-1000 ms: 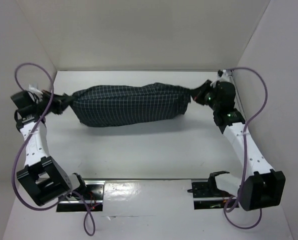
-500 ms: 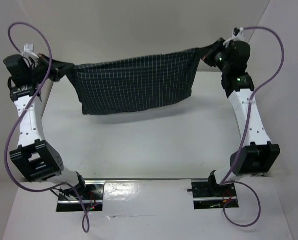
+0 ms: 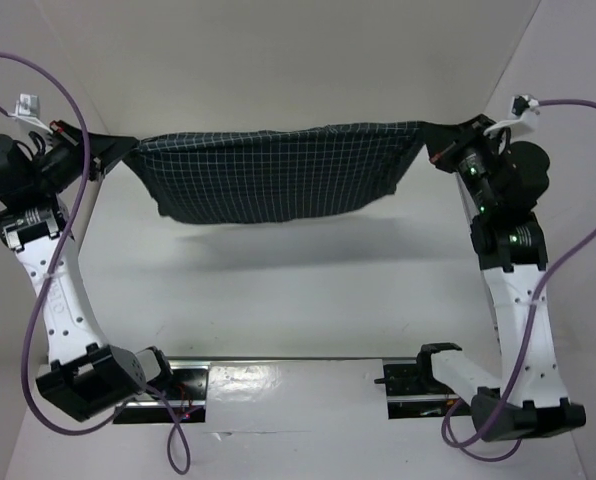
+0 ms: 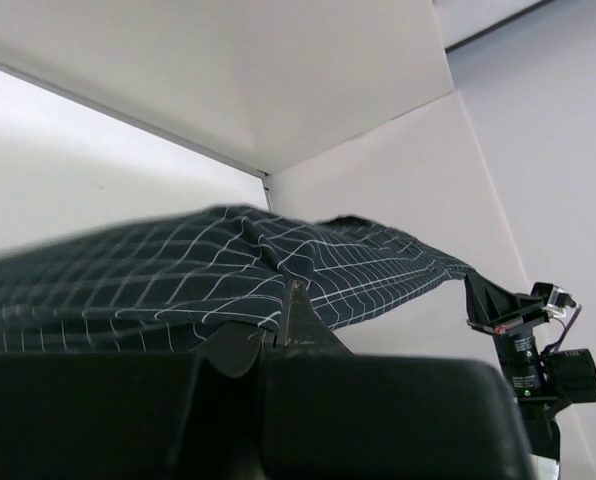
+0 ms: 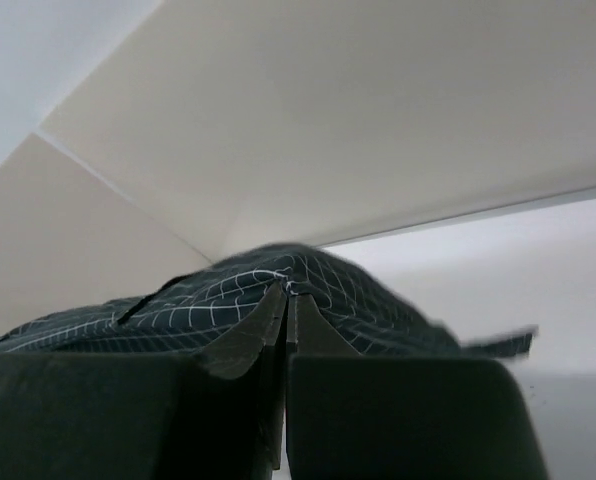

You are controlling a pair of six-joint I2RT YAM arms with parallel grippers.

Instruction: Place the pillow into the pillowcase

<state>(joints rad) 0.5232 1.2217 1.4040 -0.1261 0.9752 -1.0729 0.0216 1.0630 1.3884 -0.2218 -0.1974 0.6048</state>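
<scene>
Hanging pillowcase (image 3: 278, 180), stretched taut between left gripper (image 3: 116, 152), right gripper (image 3: 434, 137), both clamped

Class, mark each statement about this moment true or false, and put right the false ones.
1. The pillowcase is stretched between the two arms. True.
2. The left fingers are open and clear of the fabric. False: they are shut on one end of the pillowcase.
3. The pillowcase lies flat on the table. False: it hangs in the air above the table.
4. The right fingers pinch the fabric. True.
5. The pillowcase is plain red. False: it is dark with a thin white grid.
</scene>
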